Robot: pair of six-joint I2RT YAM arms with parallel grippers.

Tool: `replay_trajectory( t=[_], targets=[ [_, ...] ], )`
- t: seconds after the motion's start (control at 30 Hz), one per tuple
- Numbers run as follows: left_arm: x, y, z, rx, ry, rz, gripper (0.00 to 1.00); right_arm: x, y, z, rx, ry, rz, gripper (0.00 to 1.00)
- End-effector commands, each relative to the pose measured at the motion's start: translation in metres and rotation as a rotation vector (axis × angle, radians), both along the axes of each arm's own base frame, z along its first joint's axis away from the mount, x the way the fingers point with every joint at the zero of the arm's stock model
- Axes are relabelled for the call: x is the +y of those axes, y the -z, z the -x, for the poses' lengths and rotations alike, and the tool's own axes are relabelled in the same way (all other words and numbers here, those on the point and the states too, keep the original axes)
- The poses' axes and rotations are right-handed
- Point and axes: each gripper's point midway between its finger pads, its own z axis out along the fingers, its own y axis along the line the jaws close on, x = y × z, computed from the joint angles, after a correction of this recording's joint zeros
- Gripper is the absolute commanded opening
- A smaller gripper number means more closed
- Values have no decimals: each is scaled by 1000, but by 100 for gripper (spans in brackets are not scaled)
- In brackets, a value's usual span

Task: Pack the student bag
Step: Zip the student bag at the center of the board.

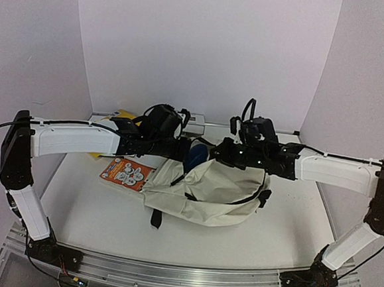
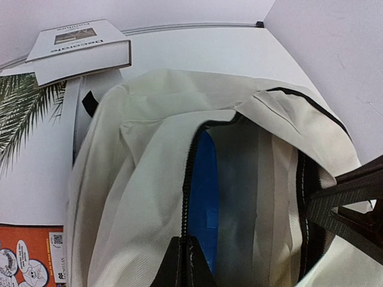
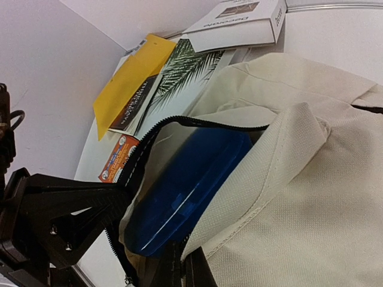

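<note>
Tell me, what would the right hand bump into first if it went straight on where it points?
The right hand pinches the student bag at its rim; straight ahead it would likely meet the blue case inside, though depth is unclear.

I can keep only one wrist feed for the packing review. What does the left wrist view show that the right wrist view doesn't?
Only left wrist: the grey lining of the student bag. Only right wrist: a yellow book. Both: the bag, pinched at its opening by the left gripper and right gripper, the blue case inside it, a white book, a palm-leaf book, an orange booklet.
</note>
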Motion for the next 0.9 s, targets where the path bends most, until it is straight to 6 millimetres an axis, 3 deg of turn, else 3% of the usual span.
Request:
replay_trajectory(
  t=[0.0,0.07,0.1,0.13,0.27,0.4,0.53,0.7,0.77,0.87],
  targets=[
    [9,-30,-22,-63,-107,8,0,10,-94,1,-206,-30,-178,0],
    [8,-34,-21,-72,-97,19,0,0,-81,-6,-194,38,-137,0],
    [0,-38,-17,-80,-42,42,0,-6,-58,-13,-156,90,-74,0],
    [-7,-41,-12,-82,7,63,0,-9,-48,-16,-136,110,-43,0],
    [-36,-32,11,-14,193,121,0,-1,-2,-15,-35,95,-4,0],
    [-60,-7,41,116,365,174,0,-8,22,-11,14,124,21,0],
    [-70,12,60,212,435,212,0,-21,32,-9,23,167,39,0],
    [-82,32,81,329,523,249,5,-31,46,-1,51,175,82,15],
    [-82,26,81,316,524,276,21,-34,40,0,28,160,106,39],
    [-74,11,74,264,491,287,38,-40,25,4,-18,134,139,50]
  ],
)
